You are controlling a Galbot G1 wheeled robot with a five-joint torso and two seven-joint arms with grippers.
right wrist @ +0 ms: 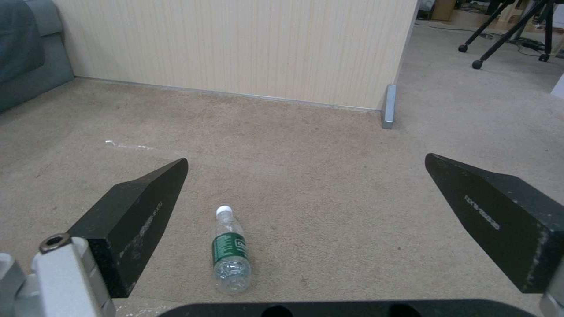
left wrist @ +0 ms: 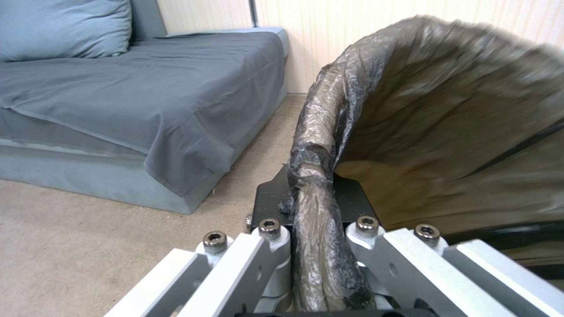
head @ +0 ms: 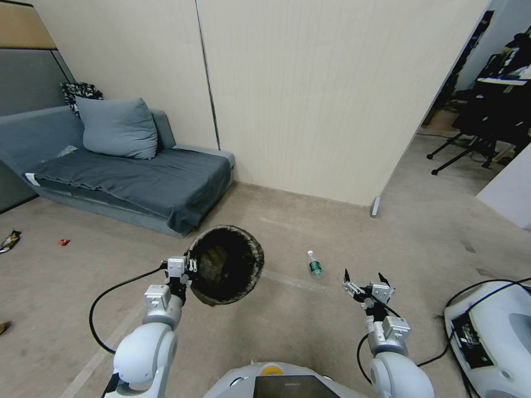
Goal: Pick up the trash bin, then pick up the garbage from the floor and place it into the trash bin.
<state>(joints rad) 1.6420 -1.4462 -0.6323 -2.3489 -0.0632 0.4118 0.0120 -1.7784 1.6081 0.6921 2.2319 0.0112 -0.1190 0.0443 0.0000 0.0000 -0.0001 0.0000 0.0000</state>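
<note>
The trash bin is a round bin lined with a black-brown bag, held off the floor and tilted with its mouth facing me. My left gripper is shut on its left rim. In the left wrist view the bag-covered rim runs between the fingers of the left gripper. A clear plastic bottle with a green label lies on the carpet ahead of my right gripper, which is open and holds nothing. In the right wrist view the bottle lies below and between the spread fingers. A tiny red scrap and a dark wrapper lie far left.
A grey-blue sofa with a pillow stands at the left against the beige wall. A white machine with cables sits on the floor at the right. Office chair legs stand beyond the wall's corner.
</note>
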